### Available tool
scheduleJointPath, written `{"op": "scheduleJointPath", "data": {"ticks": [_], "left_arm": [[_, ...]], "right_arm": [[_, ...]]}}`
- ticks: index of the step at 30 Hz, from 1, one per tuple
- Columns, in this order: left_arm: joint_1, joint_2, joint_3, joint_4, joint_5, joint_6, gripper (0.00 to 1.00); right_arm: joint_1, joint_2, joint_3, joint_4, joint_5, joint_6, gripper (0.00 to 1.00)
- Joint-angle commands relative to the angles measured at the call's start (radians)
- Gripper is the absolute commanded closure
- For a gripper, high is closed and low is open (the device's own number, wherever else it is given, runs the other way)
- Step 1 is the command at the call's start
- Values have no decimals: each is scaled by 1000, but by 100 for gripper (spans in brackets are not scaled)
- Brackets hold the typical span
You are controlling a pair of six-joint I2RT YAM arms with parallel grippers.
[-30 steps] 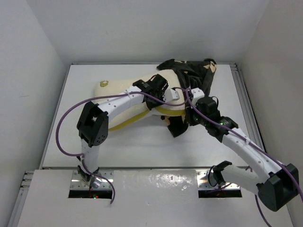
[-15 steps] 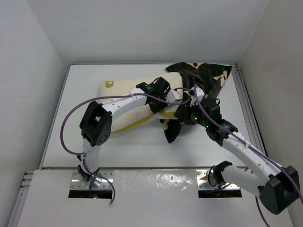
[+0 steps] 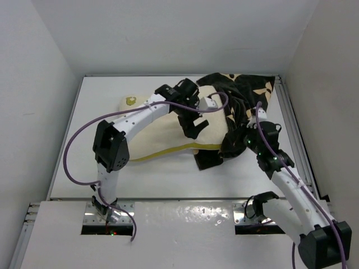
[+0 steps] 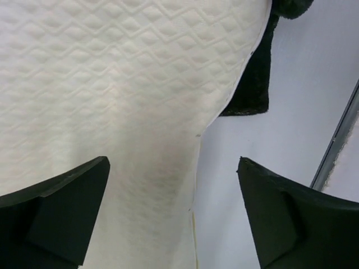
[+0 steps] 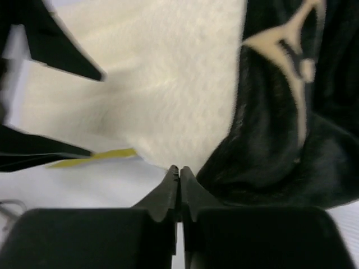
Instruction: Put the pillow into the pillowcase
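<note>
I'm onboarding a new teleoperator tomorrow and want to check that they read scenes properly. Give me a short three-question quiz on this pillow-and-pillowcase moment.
1. True or false: the right gripper is shut.
2. In the top view, which end of the pillow does the pillowcase cover? A: left end. B: right end. C: neither end.
3. In one word, how do the jaws of the left gripper stand?

Key: 1 true; 2 B; 3 open.
</note>
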Motion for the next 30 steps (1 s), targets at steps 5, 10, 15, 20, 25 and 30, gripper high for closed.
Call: {"op": "scheduleJointPath", "data": {"ticks": [5, 10, 15, 20, 25, 30], "left_arm": [[144, -79, 156, -11, -45, -53, 100], [294, -40, 174, 68, -235, -154, 54], [492, -29, 46, 225, -341, -222, 0], [561, 20, -83, 304, -410, -191, 0], [597, 89, -165, 319, -418, -148, 0], [583, 135, -238, 243, -193, -65, 7]], "right_arm": [[-47, 320, 374, -143, 225, -30, 52], [-41, 706, 768, -215, 311, -104, 25], [-27, 1042, 1077, -269, 391, -117, 36], [-24, 1274, 1283, -324, 367, -70, 31], [17, 1383, 1341, -305, 330, -79, 47], [65, 1389, 1338, -257, 388, -116, 100]]}}
